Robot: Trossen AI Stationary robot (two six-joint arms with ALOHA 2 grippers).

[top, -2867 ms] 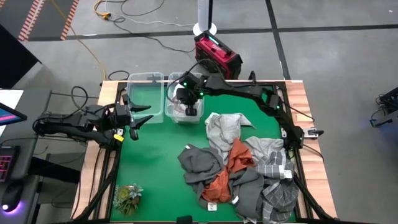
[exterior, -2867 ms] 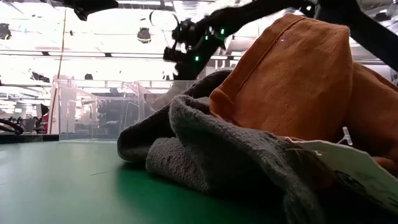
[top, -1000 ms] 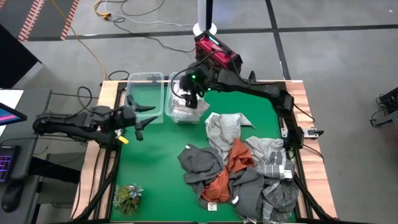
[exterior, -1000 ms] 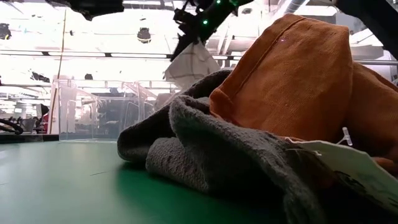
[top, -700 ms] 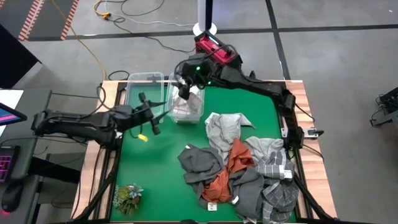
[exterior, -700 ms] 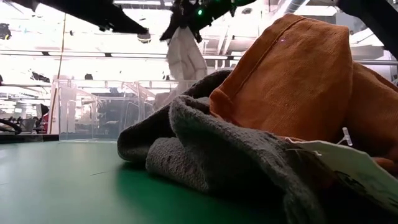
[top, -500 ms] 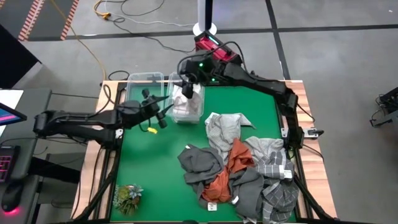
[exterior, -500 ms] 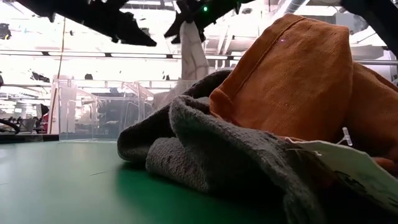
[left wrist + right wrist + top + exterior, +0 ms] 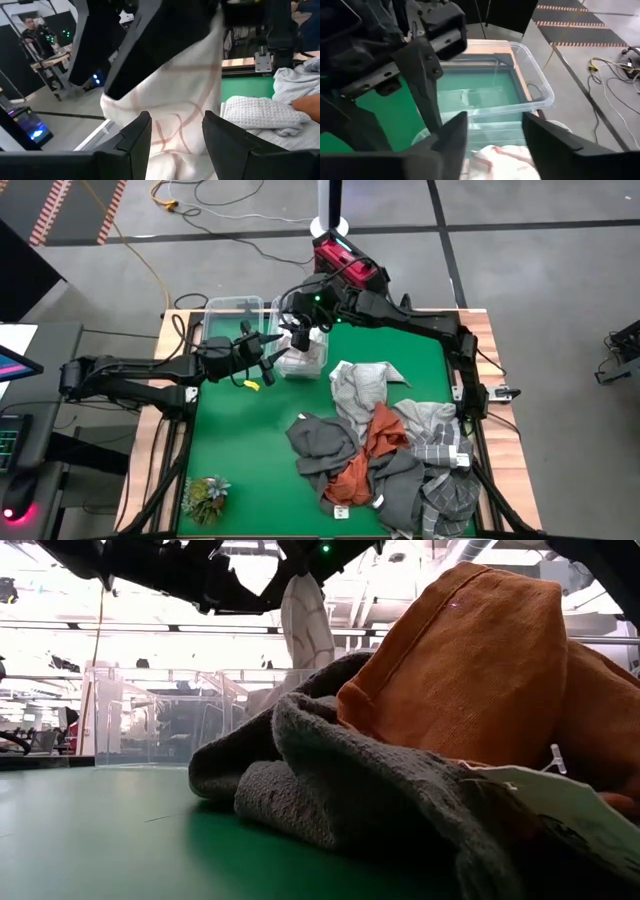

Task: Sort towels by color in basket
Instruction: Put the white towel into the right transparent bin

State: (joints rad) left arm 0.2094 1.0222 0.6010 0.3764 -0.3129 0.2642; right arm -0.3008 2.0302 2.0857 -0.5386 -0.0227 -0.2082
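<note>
A white towel with thin red lines (image 9: 305,625) hangs below my right gripper (image 9: 297,337), which is part open above the right one of two clear bins (image 9: 300,365). My left gripper (image 9: 267,352) stands open just left of that bin, level. Its fingers frame the hanging white towel (image 9: 175,115) in the left wrist view. The other towels, dark grey, rust-orange, light grey and plaid, lie heaped (image 9: 385,450) on the green mat at the near right. In the low view the grey and orange ones (image 9: 420,740) fill the foreground. My right gripper has its two fingers apart at the white towel's upper end (image 9: 300,585), coming from above and slanting down. The cloth (image 9: 502,155) is not bunched between the fingers, and it hangs slack below them over the bin. My left gripper: I cannot tell whether it touches the towel.
A second clear bin (image 9: 232,330) stands left of the first at the table's far edge. A small green plant (image 9: 205,498) sits at the near left corner. Bare green mat (image 9: 240,440) lies between the bins and the plant. A red device (image 9: 350,270) stands on the floor beyond the table.
My right gripper has drawn the white towel up out of the right bin, so that it now hangs long and narrow below the fingers. My left gripper has swung toward the table's right and far edge, up to the bin and the hanging towel.
</note>
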